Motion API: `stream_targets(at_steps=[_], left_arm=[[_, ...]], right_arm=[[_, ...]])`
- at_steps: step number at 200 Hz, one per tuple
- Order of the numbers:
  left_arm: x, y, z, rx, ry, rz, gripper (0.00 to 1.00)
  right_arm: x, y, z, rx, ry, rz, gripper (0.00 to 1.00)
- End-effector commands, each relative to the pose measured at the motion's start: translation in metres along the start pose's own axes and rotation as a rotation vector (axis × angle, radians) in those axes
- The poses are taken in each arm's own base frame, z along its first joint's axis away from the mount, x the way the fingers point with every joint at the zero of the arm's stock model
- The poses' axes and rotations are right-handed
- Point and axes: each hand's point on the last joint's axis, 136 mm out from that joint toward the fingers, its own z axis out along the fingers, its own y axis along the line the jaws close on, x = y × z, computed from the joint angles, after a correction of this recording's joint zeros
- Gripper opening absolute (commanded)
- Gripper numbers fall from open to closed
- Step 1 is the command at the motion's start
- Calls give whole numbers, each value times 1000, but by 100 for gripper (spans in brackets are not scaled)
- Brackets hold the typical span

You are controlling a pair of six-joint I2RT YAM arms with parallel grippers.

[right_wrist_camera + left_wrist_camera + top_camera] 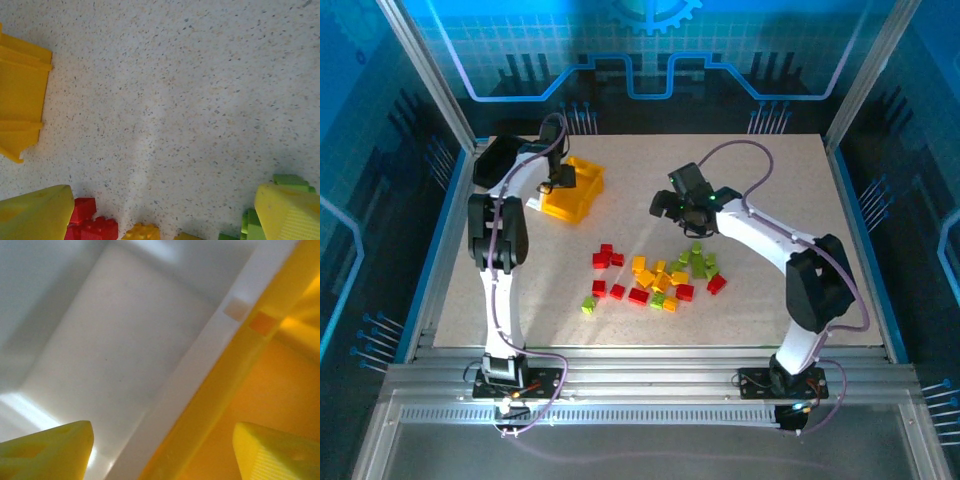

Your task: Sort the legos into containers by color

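Speckled tabletop point(770, 180), right gripper point(695, 215) spread just behind legos point(660, 282), left gripper point(162, 440) spread astride white bin point(115, 340) and yellow bin point(280, 390) rims

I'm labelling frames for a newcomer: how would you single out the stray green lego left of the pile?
From the yellow bin at far left of the top view, come down to the scattered legos. The lime green lego lies alone at the pile's left end. Its nearest neighbours are red; other greens lie further right.
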Motion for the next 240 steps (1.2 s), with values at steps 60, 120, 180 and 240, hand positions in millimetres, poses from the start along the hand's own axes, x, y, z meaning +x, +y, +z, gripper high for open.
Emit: stream_targets(at_steps=[60,120,180,240], left_arm=[[13,-64,-22,73,7,116,48],[33,-134,-48,131,15,156,26],[67,-202,-72,225,73,49,10],[104,-251,-87,194,60,7,5]], right_arm=[[-14,-39,-17,56,-46,106,94],[-18,-78,-32,88,-78,180,94],[-15,-118,-47,130,-106,220,94],[-16,-144,-59,151,-128,249,94]])
